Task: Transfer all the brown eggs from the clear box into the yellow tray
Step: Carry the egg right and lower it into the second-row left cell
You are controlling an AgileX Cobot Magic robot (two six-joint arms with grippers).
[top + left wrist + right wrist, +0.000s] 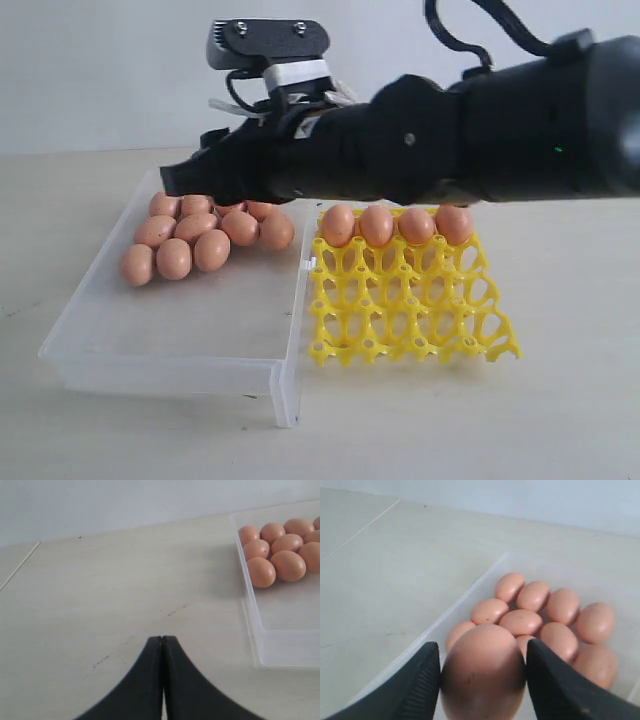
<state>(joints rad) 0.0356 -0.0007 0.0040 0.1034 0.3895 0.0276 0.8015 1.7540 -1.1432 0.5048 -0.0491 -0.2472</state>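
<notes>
- Brown egg [482, 675] is grasped between the right gripper [482, 651] fingers, above the clear box [170, 372].
- Other brown eggs [195, 240] lie inside it.
- Left gripper [161, 640] is clenched, empty, beside it.

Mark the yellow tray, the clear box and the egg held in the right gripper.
Yellow tray [405, 300]: exterior view, bare lattice in its middle.
Clear box [180, 320]: exterior view, bare floor near the front.
Held egg [482, 672]: right wrist view, middle of its shell.
</notes>
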